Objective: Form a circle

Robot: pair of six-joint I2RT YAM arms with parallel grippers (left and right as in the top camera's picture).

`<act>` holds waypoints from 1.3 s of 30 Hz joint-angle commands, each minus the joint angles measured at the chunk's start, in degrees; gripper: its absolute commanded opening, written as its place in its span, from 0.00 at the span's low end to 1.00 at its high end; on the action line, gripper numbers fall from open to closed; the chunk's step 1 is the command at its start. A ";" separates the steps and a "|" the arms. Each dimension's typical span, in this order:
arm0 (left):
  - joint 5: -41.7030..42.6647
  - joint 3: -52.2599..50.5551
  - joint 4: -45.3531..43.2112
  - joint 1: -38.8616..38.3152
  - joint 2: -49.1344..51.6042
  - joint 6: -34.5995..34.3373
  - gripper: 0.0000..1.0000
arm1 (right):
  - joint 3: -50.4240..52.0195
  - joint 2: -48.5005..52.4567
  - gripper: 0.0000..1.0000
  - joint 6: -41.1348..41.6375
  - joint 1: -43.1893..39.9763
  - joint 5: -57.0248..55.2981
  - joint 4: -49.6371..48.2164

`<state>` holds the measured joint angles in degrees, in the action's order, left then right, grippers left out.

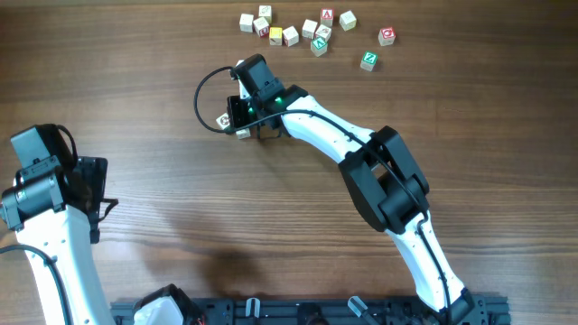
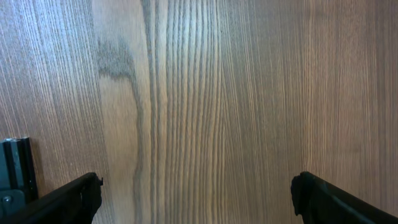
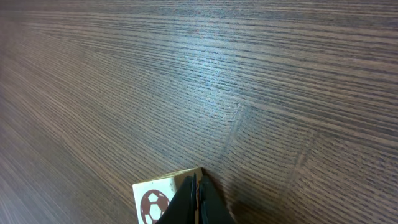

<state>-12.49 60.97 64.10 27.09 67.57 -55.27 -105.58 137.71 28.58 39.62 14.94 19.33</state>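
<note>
pale cubes (image 1: 225, 120) sit against tips of right gripper (image 3: 196, 188), pinched shut, empty; left gripper (image 2: 196, 190) spread wide, well apart.

Left arm (image 1: 54, 248) and right arm (image 1: 327, 135) are white with black joints, the right trailing a black cable (image 1: 200, 95)

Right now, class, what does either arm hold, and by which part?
Nothing: right fingers are shut beside a cube; left fingers open, empty.

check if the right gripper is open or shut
Shut: in its wrist view the right gripper has its fingertips pressed together with no gap, beside the ball-printed cube, not around it.
</note>
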 commanded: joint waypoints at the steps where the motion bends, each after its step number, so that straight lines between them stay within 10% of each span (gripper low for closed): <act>1: 0.26 0.00 0.02 0.35 0.26 -0.92 1.00 | -1.55 0.96 0.05 -0.57 0.31 0.42 0.24; 39: 0.26 0.00 0.02 0.35 0.26 -0.90 1.00 | -1.57 0.94 0.05 -0.57 0.28 -2.38 0.09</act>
<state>-12.47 60.97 64.10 27.09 67.57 -55.27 -105.58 137.71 28.58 39.62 13.65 19.33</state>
